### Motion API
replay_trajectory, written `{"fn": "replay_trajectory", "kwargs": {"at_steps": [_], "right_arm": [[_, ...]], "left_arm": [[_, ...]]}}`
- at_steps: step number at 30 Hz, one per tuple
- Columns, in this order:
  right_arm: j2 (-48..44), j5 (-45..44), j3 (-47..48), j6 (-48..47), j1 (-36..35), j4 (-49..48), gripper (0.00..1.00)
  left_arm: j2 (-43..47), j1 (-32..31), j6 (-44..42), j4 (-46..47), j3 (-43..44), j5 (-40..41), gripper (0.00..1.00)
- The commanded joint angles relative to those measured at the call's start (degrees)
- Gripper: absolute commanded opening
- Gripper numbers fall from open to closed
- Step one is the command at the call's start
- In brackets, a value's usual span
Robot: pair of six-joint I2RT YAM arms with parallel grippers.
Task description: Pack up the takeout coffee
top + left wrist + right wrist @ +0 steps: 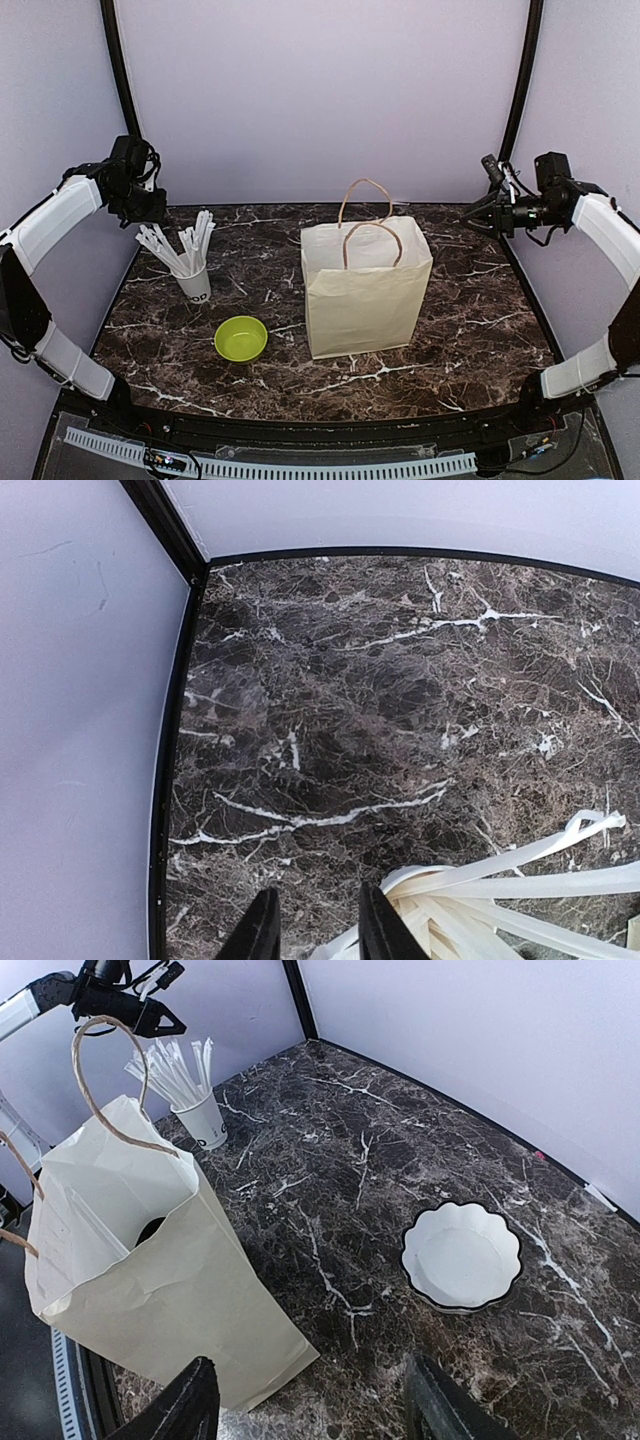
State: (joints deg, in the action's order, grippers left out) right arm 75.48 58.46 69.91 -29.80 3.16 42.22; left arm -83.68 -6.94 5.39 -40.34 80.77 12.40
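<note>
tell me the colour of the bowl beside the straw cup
The bowl is lime green, clearest in the top view.

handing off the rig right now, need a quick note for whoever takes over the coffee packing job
Left claw: open, empty, raised at the back left, just beside the straw cup.
Right claw: open, empty, raised at the back right, facing the paper bag.
Coffee cups: none on the table in any view. A dark round shape shows inside the upright bag, possibly a lid; I cannot confirm.
Done: probably the cups are bagged.
Left: take a straw from the cup and put it in the bag. The green bowl and the white scalloped dish sit outside it.
</note>
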Motion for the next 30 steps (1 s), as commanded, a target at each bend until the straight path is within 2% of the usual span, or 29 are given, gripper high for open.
{"fn": "replay_trajectory", "kwargs": {"at_steps": [1,8,12,16,23,30], "right_arm": [[0.6,0.2,1.2,-0.6,0.1,-0.3,0.63],[0.8,0.3,1.3,-0.6,0.1,-0.3,0.63],[0.6,0.2,1.2,-0.6,0.1,-0.3,0.63],[0.3,0.1,0.9,-0.6,0.1,-0.5,0.63],[1.3,0.2,2.3,-0.7,0.1,0.2,0.63],[2.9,0.5,4.5,-1.2,0.1,1.8,0.63]], "left_arm": [[1.1,0.3,0.6,-3.2,1.4,-0.2,0.28],[1.3,0.3,0.1,-3.6,1.4,-0.2,0.1],[0.9,0.3,0.1,-3.8,1.8,-0.7,0.04],[1.4,0.3,0.0,-4.5,2.8,-1.0,0.01],[4.6,-0.7,-0.7,-8.6,10.3,-1.4,0.0],[11.7,-4.9,-2.1,-6.0,14.4,-1.4,0.0]]}}
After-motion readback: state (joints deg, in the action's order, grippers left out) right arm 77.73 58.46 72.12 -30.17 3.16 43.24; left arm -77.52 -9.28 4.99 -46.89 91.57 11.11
